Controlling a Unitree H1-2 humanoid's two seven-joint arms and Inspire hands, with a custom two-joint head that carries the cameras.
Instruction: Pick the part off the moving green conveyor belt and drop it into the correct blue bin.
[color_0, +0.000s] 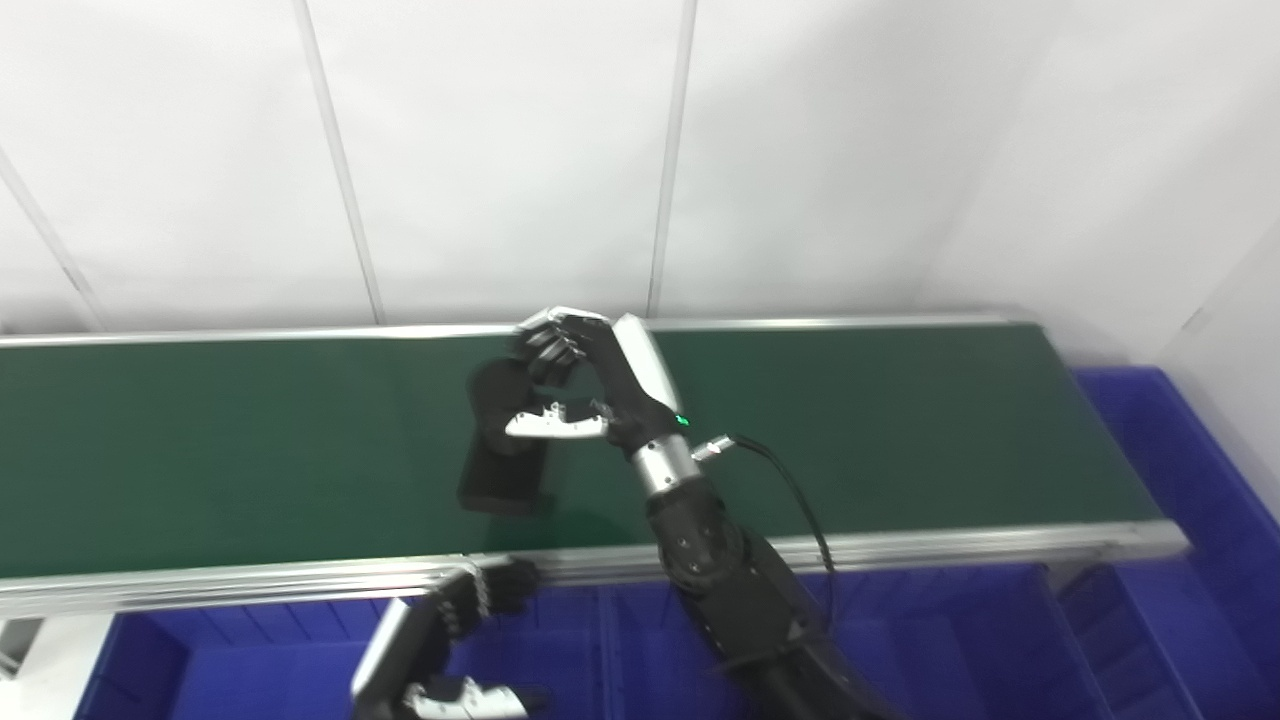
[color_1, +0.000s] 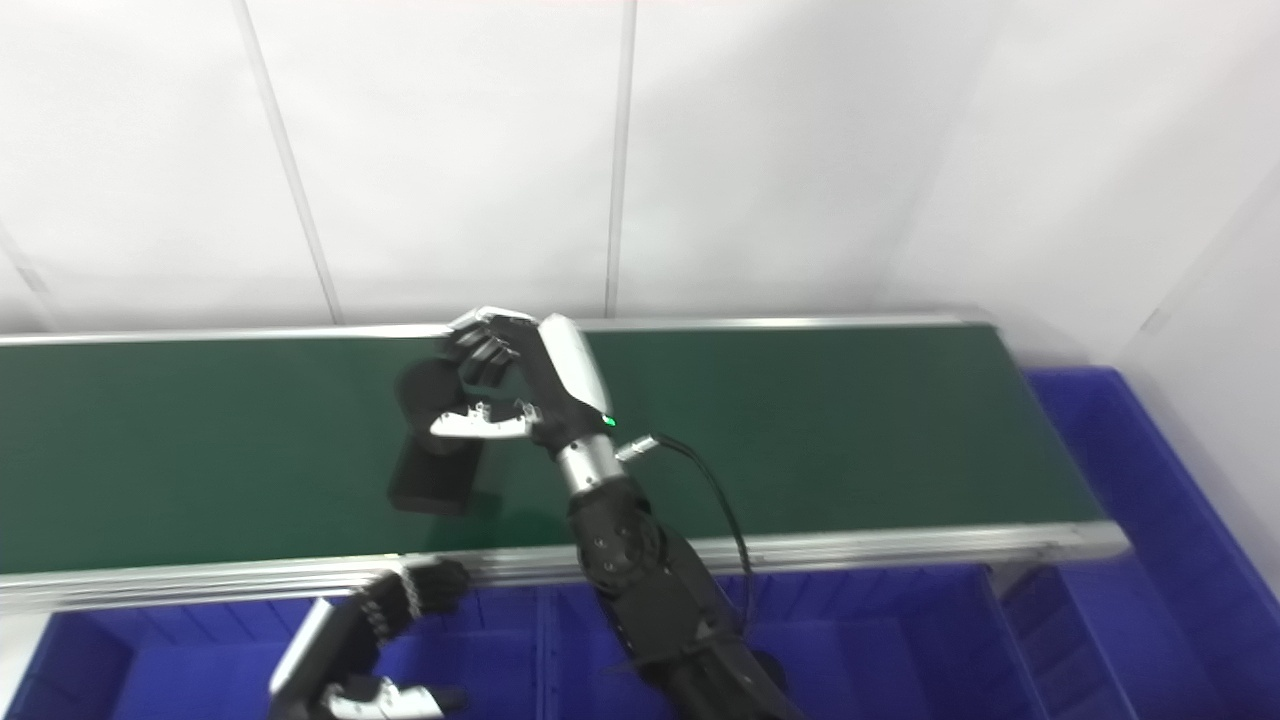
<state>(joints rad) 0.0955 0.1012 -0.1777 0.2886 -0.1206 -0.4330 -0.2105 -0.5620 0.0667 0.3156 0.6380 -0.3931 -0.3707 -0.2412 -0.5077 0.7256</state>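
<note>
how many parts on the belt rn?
1. A black part sits mid-belt on the green conveyor belt, with the right hand closing around its top end. Nothing else shows on the visible stretch of belt.

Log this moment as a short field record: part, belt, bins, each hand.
part: black part lying on the belt, near its middle
belt: green conveyor belt with silver side rails
right hand: right hand over the part's far end, fingers curled at it; a firm grip cannot be confirmed
left hand: left hand low over the bins, below the belt's near rail, holding nothing
bins: blue bins along the belt's near side and past its right end
</note>
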